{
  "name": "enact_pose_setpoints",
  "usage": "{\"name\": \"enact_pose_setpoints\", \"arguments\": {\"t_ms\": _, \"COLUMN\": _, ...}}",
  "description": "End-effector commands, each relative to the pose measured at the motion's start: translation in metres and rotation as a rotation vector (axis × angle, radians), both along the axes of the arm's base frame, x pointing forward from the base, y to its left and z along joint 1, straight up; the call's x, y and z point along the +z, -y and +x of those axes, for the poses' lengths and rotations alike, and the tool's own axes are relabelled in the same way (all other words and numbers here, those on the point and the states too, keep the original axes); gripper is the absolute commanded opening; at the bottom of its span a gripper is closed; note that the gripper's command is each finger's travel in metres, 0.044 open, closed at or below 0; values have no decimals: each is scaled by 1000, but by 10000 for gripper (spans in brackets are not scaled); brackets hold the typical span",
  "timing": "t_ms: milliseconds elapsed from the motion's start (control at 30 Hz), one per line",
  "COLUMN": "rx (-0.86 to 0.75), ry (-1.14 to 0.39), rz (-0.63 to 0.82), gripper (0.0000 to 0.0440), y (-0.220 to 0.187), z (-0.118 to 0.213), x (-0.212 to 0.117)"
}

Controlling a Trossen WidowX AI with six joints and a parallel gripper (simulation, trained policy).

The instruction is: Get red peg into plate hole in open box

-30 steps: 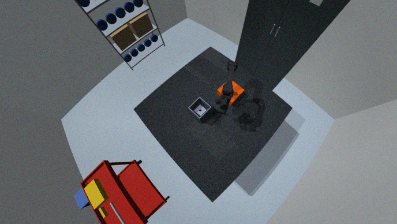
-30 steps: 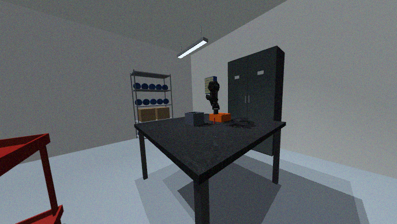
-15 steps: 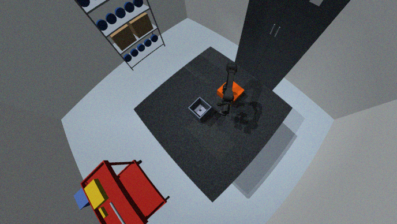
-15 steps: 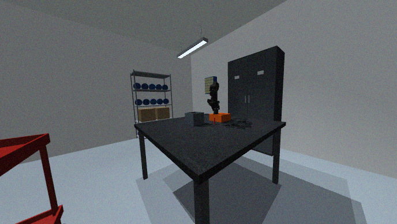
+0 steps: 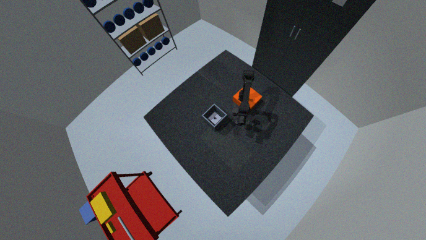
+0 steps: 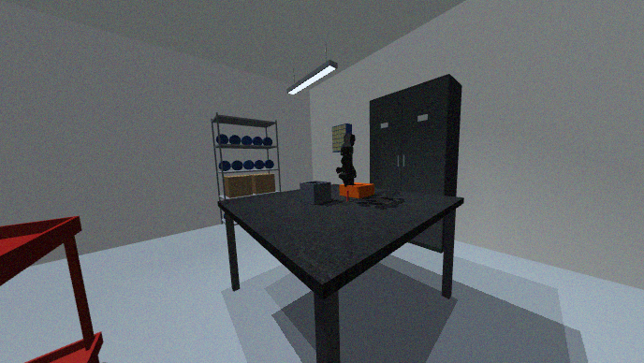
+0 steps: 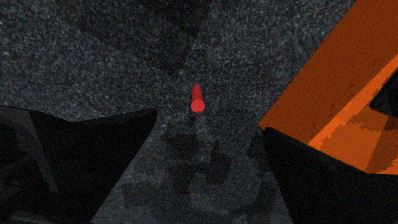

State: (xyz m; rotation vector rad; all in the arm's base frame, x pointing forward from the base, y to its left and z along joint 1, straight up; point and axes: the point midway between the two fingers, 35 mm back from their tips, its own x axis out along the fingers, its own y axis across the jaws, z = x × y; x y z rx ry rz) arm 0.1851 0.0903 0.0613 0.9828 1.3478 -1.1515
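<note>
Noted: slim, smooth red peg (image 6: 347, 196) (image 7: 197, 100), upright on the dark, speckled table (image 5: 186, 124) (image 6: 304, 234) (image 7: 100, 50), outside and to the right of the square, grey, open box (image 5: 218, 125) (image 6: 314, 193), just on the near side of the matte orange base (image 5: 259, 97) (image 6: 367, 191) (image 7: 320, 80). Can make out a pale plate (image 5: 219, 118) with a dark hole at the box's bottom. Found black gripper (image 5: 239, 119) (image 6: 346, 181) (image 7: 209, 123) above the peg, pointing down, jaws wide apart, with nothing clamped.
</note>
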Motion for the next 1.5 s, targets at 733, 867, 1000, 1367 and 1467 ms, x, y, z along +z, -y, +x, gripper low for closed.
{"name": "enact_pose_setpoints", "arguments": {"t_ms": 733, "rx": -14, "ry": 23, "rz": -69, "gripper": 370, "y": 12, "z": -3, "x": -70}}
{"name": "enact_pose_setpoints", "arguments": {"t_ms": 867, "rx": -6, "ry": 29, "rz": -64, "gripper": 281, "y": 9, "z": 1, "x": -77}}
{"name": "enact_pose_setpoints", "arguments": {"t_ms": 1000, "rx": 10, "ry": 34, "rz": -52, "gripper": 181, "y": 5, "z": 4, "x": -84}}
{"name": "enact_pose_setpoints", "arguments": {"t_ms": 1367, "rx": 57, "ry": 72, "rz": -16, "gripper": 9, "y": -3, "z": 18, "x": -87}}
{"name": "enact_pose_setpoints", "arguments": {"t_ms": 1467, "rx": 49, "ry": 92, "rz": -12, "gripper": 5, "y": -2, "z": 22, "x": -81}}
